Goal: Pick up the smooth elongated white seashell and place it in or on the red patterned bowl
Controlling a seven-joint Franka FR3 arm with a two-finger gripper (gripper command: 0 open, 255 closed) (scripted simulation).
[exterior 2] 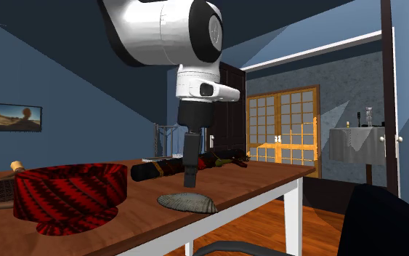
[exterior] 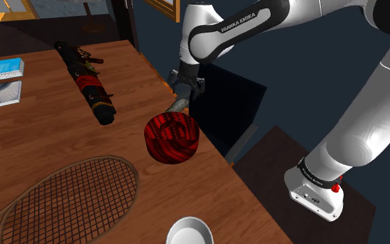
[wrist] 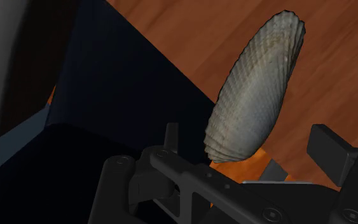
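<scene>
Shell [wrist: 254, 95] was found lying flat on the wooden table [exterior 2: 268, 178], close to the table's edge, near the red patterned bowl [exterior 2: 68, 193] but apart from it. Surface was seen as ribbed and grey-white, not smooth as the task words it. It was judged light, stiff and brittle at the thin fluted rim. With its low domed profile, slip was considered likely if it were pinched on the slope. Grasp was judged best taken across the narrow width near mid-length, pads on the two long edges, force kept moderate.

Gripper [wrist: 248, 132] was pointed straight down over the shell, with the arm [exterior: 352, 104] bent over the table and the wrist vertical. Jaws were spread apart with nothing clasped. The shell's broad end was seen between the two fingers [wrist: 327, 143], untouched. Tips appeared to hang just above the shell in the second exterior view, though light contact could not be ruled out from that angle. Finger line was set roughly across the shell's long axis, so little rotation was judged needed before descent.
</scene>
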